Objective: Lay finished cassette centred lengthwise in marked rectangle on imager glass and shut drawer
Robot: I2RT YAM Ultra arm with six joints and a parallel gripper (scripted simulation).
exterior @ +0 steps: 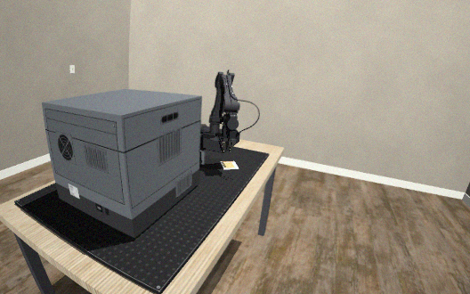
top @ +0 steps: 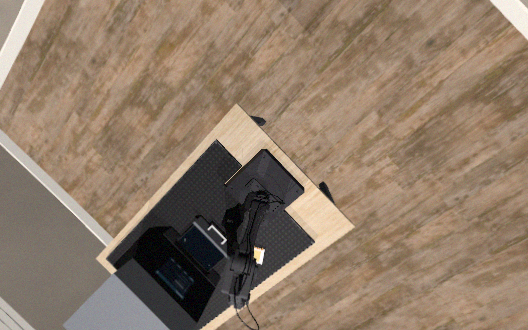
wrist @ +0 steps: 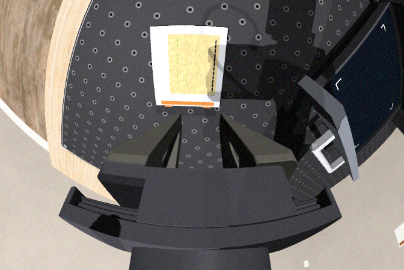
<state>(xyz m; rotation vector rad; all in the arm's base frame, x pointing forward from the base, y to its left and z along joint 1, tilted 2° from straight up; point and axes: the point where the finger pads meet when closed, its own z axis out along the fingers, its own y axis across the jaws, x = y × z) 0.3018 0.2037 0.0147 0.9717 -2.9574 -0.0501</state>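
The finished cassette (wrist: pixel 187 66) is a white plate with a yellow gel window and an orange strip at its near end. It lies flat on the black perforated mat, also visible in the top view (top: pixel 259 254) and the exterior view (exterior: pixel 229 165). My gripper (wrist: pixel 200 119) hangs above the mat just short of the cassette's orange end, fingers partly apart with nothing between them. The grey gel imager (exterior: pixel 123 151) stands to the side. Its drawer (top: pixel 201 245) (wrist: pixel 368 80) is pulled out, showing dark glass with white corner marks and a white handle (wrist: pixel 326 156).
The arm's black base block (top: pixel 266 180) sits on the table behind the gripper. The wooden table edge (wrist: pixel 56 97) runs close beyond the cassette. The open drawer front (wrist: pixel 329 119) juts out beside the gripper.
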